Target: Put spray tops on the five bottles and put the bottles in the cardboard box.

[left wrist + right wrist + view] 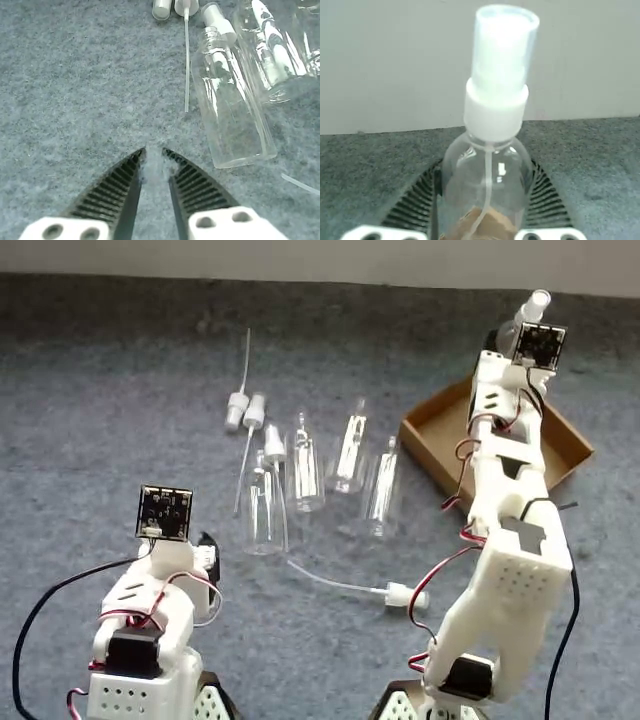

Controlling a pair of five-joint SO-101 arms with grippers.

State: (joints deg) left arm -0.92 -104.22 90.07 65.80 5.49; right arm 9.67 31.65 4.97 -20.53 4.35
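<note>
Ahead of the left gripper (154, 155) the carpet (100, 390) lies bare, with wide room toward its left side. Lying bottles (303, 475) and loose spray tops (245, 410) crowd the middle, and one long-tubed spray top (400, 594) stretches across the gap between the arms. The right arm (505, 500), with the right gripper (485, 170) clamped on a capped bottle (487, 150), hangs over the cardboard box (437, 430), covering much of it.

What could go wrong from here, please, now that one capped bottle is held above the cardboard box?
The right gripper holds the capped bottle above the shallow cardboard box; dropped from there, it may bounce out. The other bottles lie close together on the carpet, so grasping one may roll its neighbours. The loose spray top has a thin tube that could bend.
</note>
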